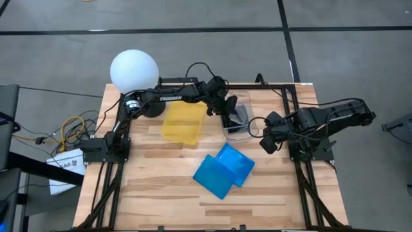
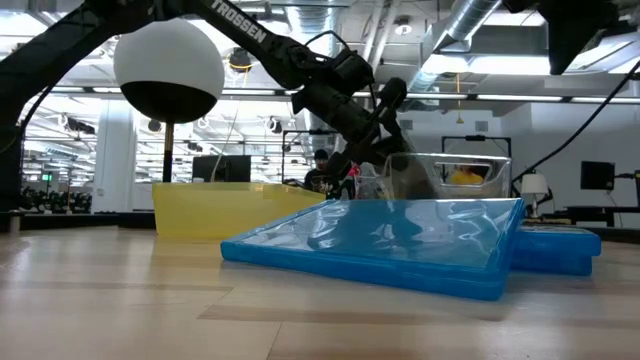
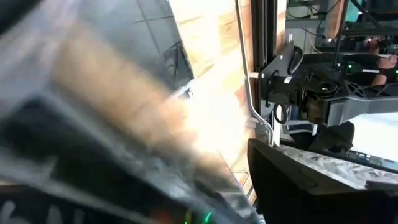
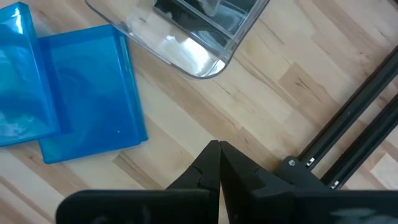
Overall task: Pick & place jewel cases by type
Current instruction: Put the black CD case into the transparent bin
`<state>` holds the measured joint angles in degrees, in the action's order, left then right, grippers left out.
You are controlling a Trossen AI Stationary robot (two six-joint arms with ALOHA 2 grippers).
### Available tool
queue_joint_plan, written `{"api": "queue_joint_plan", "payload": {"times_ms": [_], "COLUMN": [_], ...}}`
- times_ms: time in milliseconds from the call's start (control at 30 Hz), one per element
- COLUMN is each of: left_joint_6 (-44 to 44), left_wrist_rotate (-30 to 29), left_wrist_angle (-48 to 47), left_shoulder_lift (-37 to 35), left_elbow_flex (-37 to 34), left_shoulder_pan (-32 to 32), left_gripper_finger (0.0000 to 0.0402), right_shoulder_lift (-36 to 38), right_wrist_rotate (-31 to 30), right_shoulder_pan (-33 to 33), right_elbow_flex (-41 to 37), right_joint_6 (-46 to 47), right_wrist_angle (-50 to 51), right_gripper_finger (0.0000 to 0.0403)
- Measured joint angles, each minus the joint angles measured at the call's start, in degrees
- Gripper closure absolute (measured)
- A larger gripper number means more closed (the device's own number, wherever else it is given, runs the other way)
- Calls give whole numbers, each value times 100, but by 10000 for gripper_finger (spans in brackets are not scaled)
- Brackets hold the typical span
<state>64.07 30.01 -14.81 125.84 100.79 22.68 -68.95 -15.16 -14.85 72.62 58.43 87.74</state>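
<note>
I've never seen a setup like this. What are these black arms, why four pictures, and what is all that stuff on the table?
It is a robot with two dark arms at a wooden table, sorting disc cases. One picture looks straight down, one looks level across the tabletop, and one camera sits on each wrist. On the table lie a yellow tray, a clear container and two blue cases, one overlapping the other. The left gripper reaches into the container, where dark-and-clear cases lie; whether it holds one is unclear. The right gripper waits above bare table, fingers together, empty. The white ball is a lamp-like globe.
</note>
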Motion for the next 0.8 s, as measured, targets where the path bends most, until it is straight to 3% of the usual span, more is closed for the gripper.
{"api": "queue_joint_plan", "payload": {"times_ms": [400, 800], "left_joint_6": [42, 322], "left_wrist_rotate": [469, 249], "left_wrist_angle": [-432, -450], "left_shoulder_lift": [-4, -7], "left_elbow_flex": [0, 58], "left_shoulder_pan": [122, 195], "left_gripper_finger": [237, 253], "right_shoulder_lift": [0, 0], "right_wrist_rotate": [0, -166], "right_shoulder_pan": [0, 0], "right_elbow_flex": [0, 0], "right_joint_6": [-57, -150], "right_wrist_angle": [-4, -83], "right_gripper_finger": [403, 403]}}
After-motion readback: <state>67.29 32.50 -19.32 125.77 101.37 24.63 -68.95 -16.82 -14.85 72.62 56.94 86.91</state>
